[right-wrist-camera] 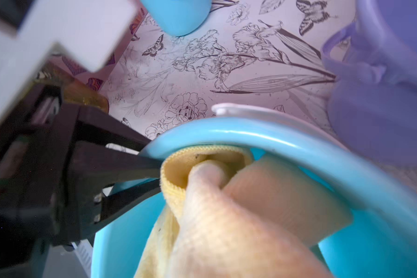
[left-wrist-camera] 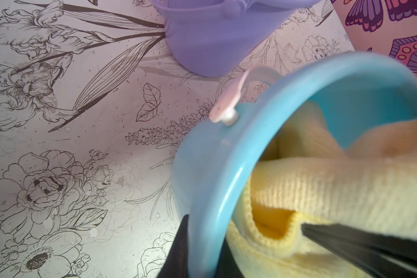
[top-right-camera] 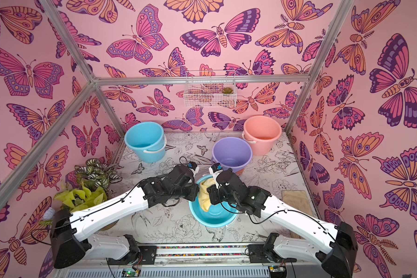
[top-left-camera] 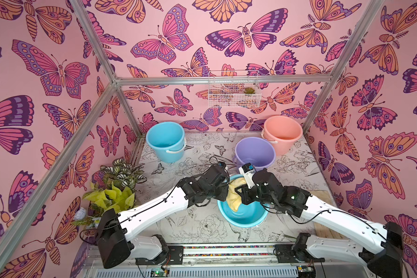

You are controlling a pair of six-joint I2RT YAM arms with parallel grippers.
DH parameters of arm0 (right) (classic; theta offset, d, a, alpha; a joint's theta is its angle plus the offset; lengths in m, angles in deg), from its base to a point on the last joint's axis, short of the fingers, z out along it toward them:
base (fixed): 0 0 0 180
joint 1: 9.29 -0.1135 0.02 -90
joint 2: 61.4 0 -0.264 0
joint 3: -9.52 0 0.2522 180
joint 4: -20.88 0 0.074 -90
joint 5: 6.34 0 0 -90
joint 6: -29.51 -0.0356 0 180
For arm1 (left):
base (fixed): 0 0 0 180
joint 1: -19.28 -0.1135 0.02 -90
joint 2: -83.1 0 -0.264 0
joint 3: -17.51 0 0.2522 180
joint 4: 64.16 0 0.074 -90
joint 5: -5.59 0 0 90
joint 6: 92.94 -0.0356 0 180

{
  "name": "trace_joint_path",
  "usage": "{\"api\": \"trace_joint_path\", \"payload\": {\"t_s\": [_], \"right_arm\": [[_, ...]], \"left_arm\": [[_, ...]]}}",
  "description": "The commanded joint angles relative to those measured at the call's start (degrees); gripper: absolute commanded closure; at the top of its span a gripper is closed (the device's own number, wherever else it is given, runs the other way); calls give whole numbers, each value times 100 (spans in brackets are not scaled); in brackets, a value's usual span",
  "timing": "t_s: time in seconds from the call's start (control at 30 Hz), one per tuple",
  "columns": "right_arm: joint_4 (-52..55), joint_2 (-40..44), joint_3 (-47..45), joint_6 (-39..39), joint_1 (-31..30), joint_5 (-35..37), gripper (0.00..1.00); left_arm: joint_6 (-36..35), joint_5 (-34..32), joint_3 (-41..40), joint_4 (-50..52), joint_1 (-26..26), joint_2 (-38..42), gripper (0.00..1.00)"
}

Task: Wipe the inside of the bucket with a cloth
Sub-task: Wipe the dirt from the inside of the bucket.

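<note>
Cloth [top-left-camera: 234, 198] hangs bunched inside the near sky-blue bucket [top-left-camera: 247, 215], clamped in the right gripper [top-left-camera: 238, 192]. The left gripper [left-wrist-camera: 244, 221] pinches that bucket's rim, one finger outside the wall and one inside against the fabric. The lavender bucket [top-left-camera: 254, 154] stands upright on the counter [top-left-camera: 198, 156] just behind, apart from both grippers.

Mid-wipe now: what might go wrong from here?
The cloth is bunched in the near blue bucket, while the lavender bucket stands empty behind it: possibly the wrong bucket gets wiped. The left gripper pinches the blue rim beside the cloth, so a wide stroke by the right gripper, which holds the cloth, might snag it or tip that bucket.
</note>
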Motion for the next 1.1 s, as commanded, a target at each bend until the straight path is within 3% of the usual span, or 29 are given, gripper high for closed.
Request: {"api": "trace_joint_path", "payload": {"t_s": [0.0,0.27,0.5,0.8,1.0,1.07], "right_arm": [[-185,201,-43,2124,15,-17,100],[-514,509,-418,5757,19,-20,100],[-778,176,-383,7632,26,513,100],[-1588,-406,-778,9583,23,1281,100],[-1799,-480,-1034,9608,27,1309,100],[-2259,-378,-1219,9617,23,1620,100]], "left_arm": [[-83,150,-16,51,5,29,100],[-183,263,11,49,4,39,100],[-201,370,-15,53,14,43,100],[-295,507,-12,41,14,41,100],[-322,518,-16,44,14,42,100],[-330,533,-16,43,14,45,100]]}}
